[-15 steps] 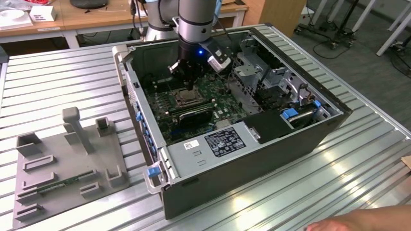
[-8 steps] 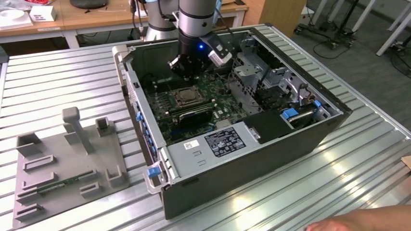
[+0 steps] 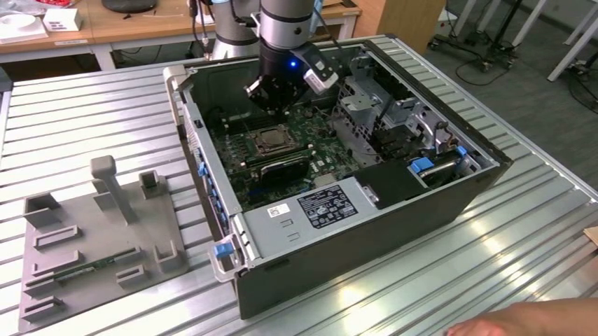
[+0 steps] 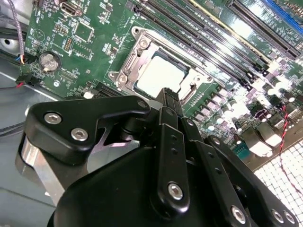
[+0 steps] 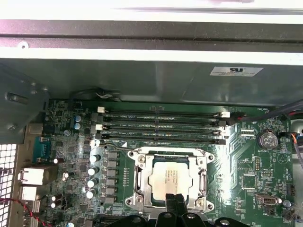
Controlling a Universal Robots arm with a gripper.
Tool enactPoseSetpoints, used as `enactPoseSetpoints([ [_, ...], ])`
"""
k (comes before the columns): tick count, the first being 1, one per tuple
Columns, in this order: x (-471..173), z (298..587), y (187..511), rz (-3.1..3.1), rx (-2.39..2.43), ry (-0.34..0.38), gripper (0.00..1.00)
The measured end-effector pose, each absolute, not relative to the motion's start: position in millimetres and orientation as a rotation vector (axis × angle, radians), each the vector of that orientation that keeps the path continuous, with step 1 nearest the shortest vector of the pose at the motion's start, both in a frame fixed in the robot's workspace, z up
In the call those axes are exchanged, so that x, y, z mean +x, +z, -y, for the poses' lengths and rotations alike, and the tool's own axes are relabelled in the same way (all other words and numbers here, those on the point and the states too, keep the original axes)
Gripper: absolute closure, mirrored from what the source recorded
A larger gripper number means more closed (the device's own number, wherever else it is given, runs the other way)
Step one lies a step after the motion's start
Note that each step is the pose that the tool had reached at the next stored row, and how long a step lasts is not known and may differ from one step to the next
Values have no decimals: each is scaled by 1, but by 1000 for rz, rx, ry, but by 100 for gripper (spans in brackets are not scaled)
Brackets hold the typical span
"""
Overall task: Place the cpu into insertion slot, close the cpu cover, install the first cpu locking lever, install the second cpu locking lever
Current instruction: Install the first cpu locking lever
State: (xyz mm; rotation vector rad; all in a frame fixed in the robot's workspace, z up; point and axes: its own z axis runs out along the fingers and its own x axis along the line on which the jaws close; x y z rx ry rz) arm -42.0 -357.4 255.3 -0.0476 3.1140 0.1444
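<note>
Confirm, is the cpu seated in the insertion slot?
Yes, in the first wrist view the cpu lies flat inside the insertion slot.

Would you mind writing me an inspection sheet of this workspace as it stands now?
Surface: slatted metal table, carrying an open computer case.
Job's things: the cpu sits in the insertion slot; the cpu cover lies flat around it. Whether the locking levers are latched cannot be told.
Clutter: a grey fixture tray lies on the table, on the exterior view's left of the case.
Grippers: the gripper is shut and empty, low over the near edge of the cover.
Cables: red and black wires run by the motherboard's edge.
Surroundings: a wooden desk stands behind the table; a person's hand rests at its near edge.
</note>
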Motion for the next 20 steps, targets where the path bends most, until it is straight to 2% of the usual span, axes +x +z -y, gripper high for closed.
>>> enactPoseSetpoints([
  [20,-85,360,255,-3102,-48,151,90],
])
